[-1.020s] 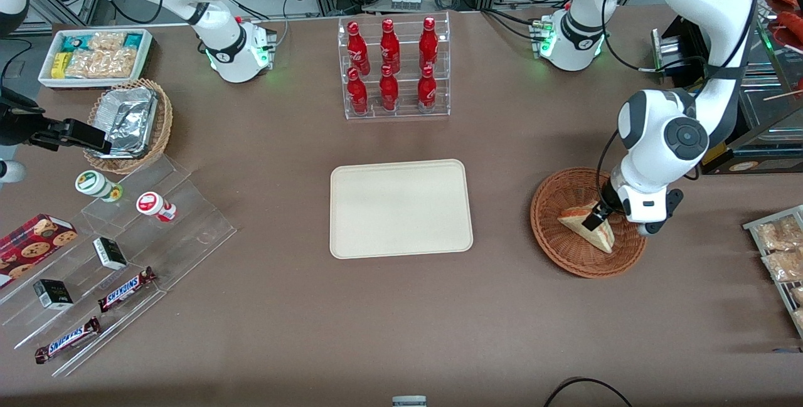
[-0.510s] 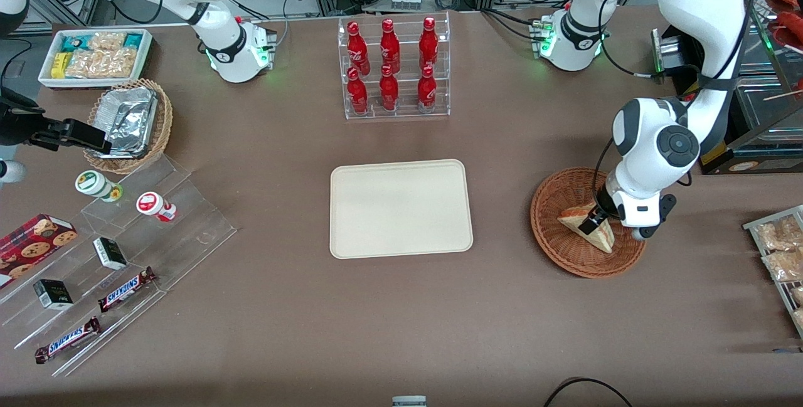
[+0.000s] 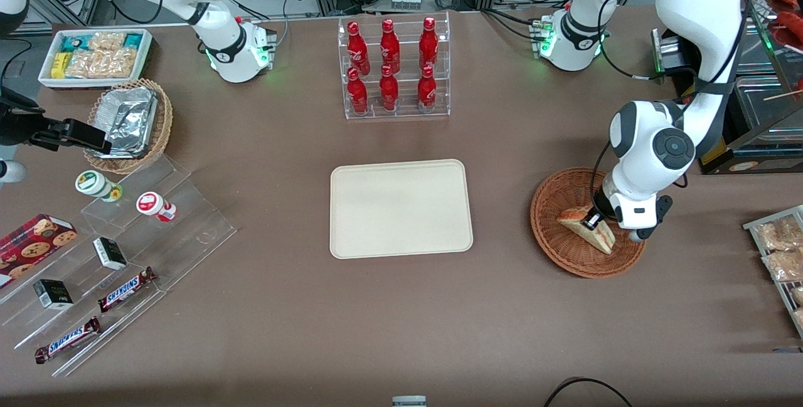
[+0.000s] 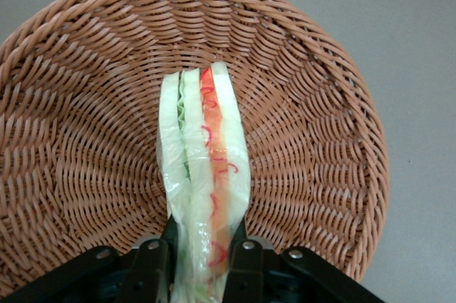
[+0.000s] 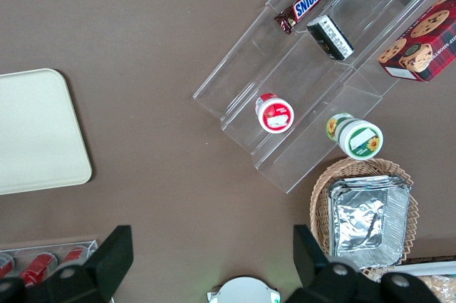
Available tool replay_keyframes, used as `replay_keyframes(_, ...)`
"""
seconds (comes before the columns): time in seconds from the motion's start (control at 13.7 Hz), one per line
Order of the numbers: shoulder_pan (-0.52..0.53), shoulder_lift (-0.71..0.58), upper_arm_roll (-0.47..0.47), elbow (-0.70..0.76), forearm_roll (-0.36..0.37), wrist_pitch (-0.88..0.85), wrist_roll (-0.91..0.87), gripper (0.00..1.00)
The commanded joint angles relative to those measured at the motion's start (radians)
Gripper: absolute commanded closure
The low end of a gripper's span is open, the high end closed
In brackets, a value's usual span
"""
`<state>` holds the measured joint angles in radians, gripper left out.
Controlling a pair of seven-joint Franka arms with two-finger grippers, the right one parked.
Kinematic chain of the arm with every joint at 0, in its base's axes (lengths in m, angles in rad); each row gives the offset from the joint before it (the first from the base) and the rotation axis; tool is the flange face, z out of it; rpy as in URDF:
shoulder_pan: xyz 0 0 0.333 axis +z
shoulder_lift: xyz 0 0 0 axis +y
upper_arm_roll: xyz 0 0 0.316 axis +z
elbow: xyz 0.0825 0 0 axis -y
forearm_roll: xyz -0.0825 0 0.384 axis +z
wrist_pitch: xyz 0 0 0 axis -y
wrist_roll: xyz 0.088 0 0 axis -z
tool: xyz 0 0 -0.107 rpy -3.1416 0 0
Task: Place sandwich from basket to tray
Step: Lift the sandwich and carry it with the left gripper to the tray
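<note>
One sandwich (image 3: pixel 586 229) is seen in the wicker basket (image 3: pixel 552 231), standing on edge with its filling layers up. The hand (image 3: pixel 592 221) is down in the basket and is clamped on the sandwich: in the left wrist view a finger (image 4: pixel 151 269) is pressed against each bread face of the wedge (image 4: pixel 203 175), the filling running between them. The sandwich appears close to the weave; whether it is lifted clear cannot be told.

Step in hand, as judged: grasp made, lift pending. The next move calls for a straight raise over the basket rim, then a carry toward 9 o'clock in the front view to the one cream tray (image 3: pixel 400 208), which lies near the table centre, well apart from the basket. A light grip is advised, since soft bread could be squashed or the layers could slide.

Count: one sandwich, one basket, one tray, six red bottles in the clear rack (image 3: pixel 394 68) at 12 o'clock of the tray.
</note>
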<state>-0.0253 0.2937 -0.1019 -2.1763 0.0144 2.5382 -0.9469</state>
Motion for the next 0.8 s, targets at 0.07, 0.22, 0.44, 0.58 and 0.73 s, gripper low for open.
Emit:
replay_keyframes(0.07,-0.008,-0.071,-0.002,0.061,0.016,-0.121,-0.035,1.0)
replay_keyframes(0.22,-0.018,-0.077,-0.009,0.169,0.016,-0.276,-0.033,1.0)
replay_keyframes(0.44,-0.085,-0.071,-0.009,0.306,0.016,-0.393,-0.03,1.0)
replay_keyframes(0.58,-0.143,-0.05,-0.009,0.399,0.015,-0.467,-0.021,1.0)
replay_keyframes(0.73,-0.204,-0.025,-0.009,0.463,0.015,-0.504,-0.021,1.0)
